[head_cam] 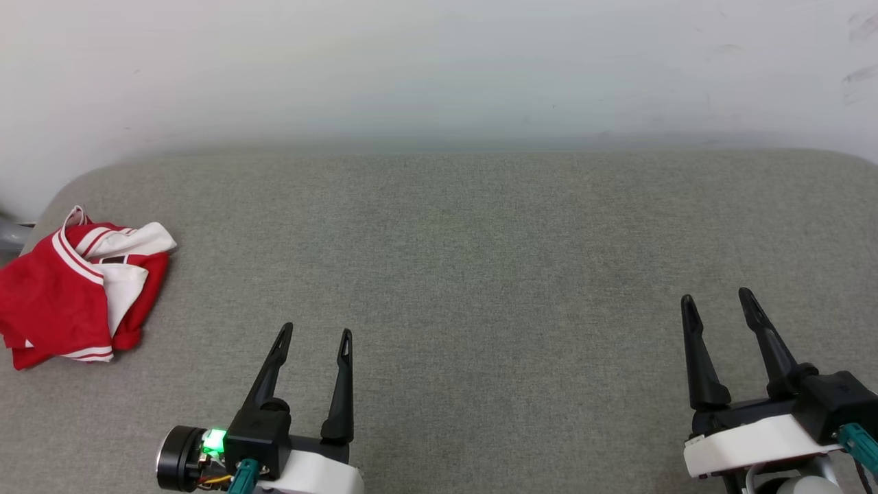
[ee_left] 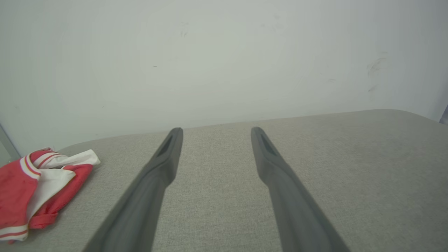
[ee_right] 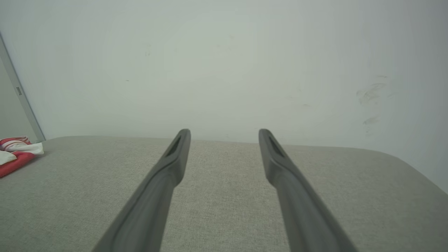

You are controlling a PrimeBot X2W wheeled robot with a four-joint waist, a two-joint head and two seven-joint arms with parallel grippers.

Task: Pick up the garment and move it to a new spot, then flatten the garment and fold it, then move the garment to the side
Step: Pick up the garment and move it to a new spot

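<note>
Garment (head_cam: 62, 295), crumpled in a loose heap at the far left of the grey fabric-covered surface (head_cam: 480, 261), near its rounded left corner. Red cloth makes up most of the heap. White sleeve cloth and red-and-white striped trim lie across the top and along the near edge.

Left pincer (head_cam: 316, 332), lower left in the head view: its two dark fingers are spread, with nothing between them, and point toward the pale wall (head_cam: 439, 68). It stands to the right of the garment and apart from it. A green light (head_cam: 215, 439) glows at its wrist.

Right pincer (head_cam: 717, 298), lower right: fingers likewise parted and empty, well apart from the garment.

Left wrist view: the garment (ee_left: 21, 189) lies at the lower left, with bare surface between it and the pincer's own fingers (ee_left: 159, 171).

Right wrist view: a small part of the garment (ee_right: 14, 157) shows at the left edge, far from the parted fingers (ee_right: 168, 171).
</note>
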